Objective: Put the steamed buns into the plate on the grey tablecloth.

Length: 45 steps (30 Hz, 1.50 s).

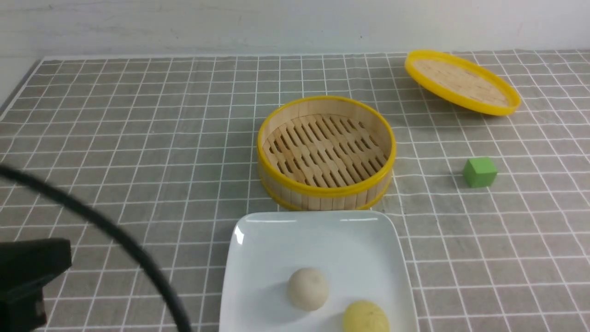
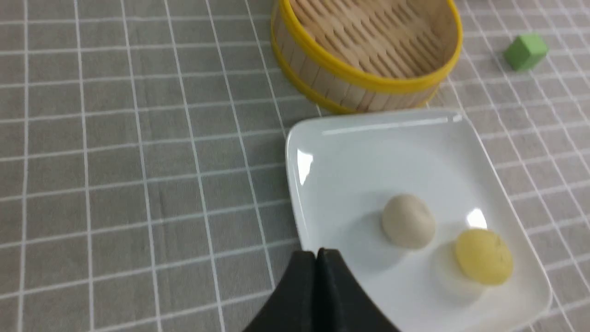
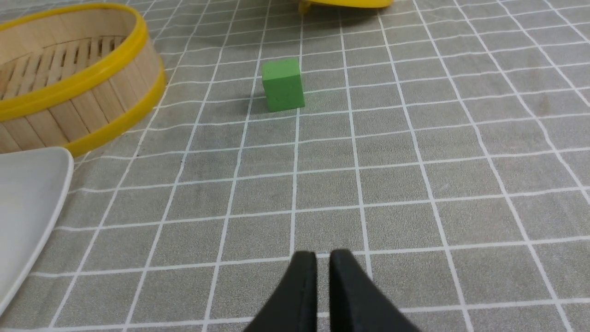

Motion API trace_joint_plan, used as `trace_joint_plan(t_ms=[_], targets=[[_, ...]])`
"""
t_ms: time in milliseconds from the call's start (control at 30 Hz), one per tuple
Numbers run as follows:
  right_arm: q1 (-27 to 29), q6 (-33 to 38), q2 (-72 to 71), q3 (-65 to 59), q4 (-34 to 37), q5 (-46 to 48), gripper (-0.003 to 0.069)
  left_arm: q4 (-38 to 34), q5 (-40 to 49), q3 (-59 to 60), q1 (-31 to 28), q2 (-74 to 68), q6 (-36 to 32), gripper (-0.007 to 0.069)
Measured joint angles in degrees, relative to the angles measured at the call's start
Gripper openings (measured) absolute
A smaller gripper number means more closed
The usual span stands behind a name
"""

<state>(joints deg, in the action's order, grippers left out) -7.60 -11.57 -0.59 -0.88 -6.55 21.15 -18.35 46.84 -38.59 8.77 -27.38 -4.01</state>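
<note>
The white square plate (image 1: 258,258) lies on the grey tablecloth (image 1: 138,138) at the near centre. Both steamed buns sit on it, the off-white one (image 1: 308,288) and the pale yellow one (image 1: 365,317) beside it, apart. In the left wrist view my left gripper (image 2: 317,252) is shut and empty, over the plate's (image 2: 368,152) near-left edge, short of the off-white bun (image 2: 408,221) and the yellow bun (image 2: 483,256). In the right wrist view my right gripper (image 3: 323,254) is shut and empty above bare cloth, to the right of the plate's corner (image 3: 27,203).
The empty bamboo steamer (image 1: 326,152) stands just behind the plate. Its lid (image 1: 462,82) lies tilted at the far right. A green cube (image 1: 480,172) sits right of the steamer and ahead of my right gripper in its wrist view (image 3: 282,85). My left arm's black body and cable (image 1: 27,276) fill the front view's lower left.
</note>
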Motion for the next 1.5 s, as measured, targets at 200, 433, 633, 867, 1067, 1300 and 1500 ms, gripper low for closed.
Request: trace_joint_plan(t_ms=[200, 433, 633, 867, 1067, 1300, 1500], targets=[[0.00, 0.00, 0.00, 0.00, 0.00, 0.00, 0.0079, -1.42, -16.89, 12.11, 0.00, 9.70, 0.36, 0.0007], [0.00, 0.00, 0.00, 0.00, 0.00, 0.00, 0.0090, -1.54, -19.88, 17.91, 0.00, 11.28, 0.42, 0.0013], [0.00, 0.00, 0.00, 0.00, 0.00, 0.00, 0.0095, -0.40, -20.03, 19.54, 0.00, 11.28, 0.42, 0.0017], [0.00, 0.00, 0.00, 0.00, 0.00, 0.00, 0.0102, 8.67, -22.35, 23.76, 0.00, 15.16, 2.47, 0.0022], [0.00, 0.00, 0.00, 0.00, 0.00, 0.02, 0.0111, 20.69, -25.46, 33.64, -2.61, 24.28, 11.54, 0.0030], [0.00, 0.00, 0.00, 0.00, 0.00, 0.02, 0.0119, 23.77, -26.02, 39.95, -6.94, 28.05, 12.94, 0.0034], [0.00, 0.00, 0.00, 0.00, 0.00, 0.02, 0.0127, 24.64, -25.66, 40.00, -7.21, 28.05, 12.96, 0.0037]])
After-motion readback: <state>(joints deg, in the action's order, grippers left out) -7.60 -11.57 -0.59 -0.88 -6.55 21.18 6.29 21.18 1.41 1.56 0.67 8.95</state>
